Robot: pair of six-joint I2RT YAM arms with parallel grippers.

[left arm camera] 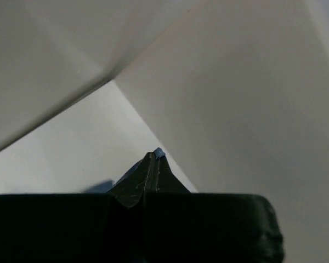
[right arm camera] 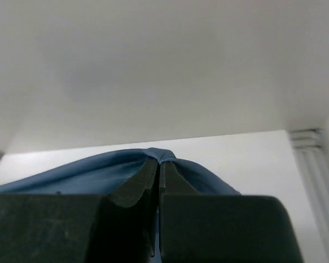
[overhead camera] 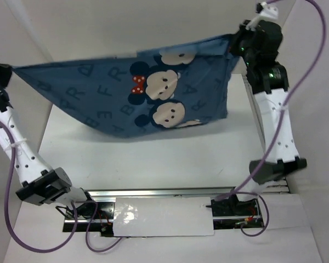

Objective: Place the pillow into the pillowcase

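Observation:
The blue pillowcase point(overhead camera: 137, 90), printed with dark blue letters and cartoon mouse faces, hangs stretched in the air above the white table between both arms. At the far left my left gripper point(overhead camera: 10, 70) is shut on one corner; a scrap of the blue pillowcase point(left arm camera: 159, 153) peeks past its fingertips point(left arm camera: 152, 164). High on the right, my right gripper point(overhead camera: 234, 41) is shut on the opposite corner, where the pillowcase point(right arm camera: 98, 170) bunches around the tips of the gripper point(right arm camera: 160, 163). Its lower edge sags toward the table. The pillow is not visible in any view.
White walls close in the table point(overhead camera: 153, 159) at the back and both sides. A metal rail point(overhead camera: 164, 193) with the arm bases and cables runs along the near edge. A ribbed white strip point(overhead camera: 255, 118) lies along the right side under the right arm.

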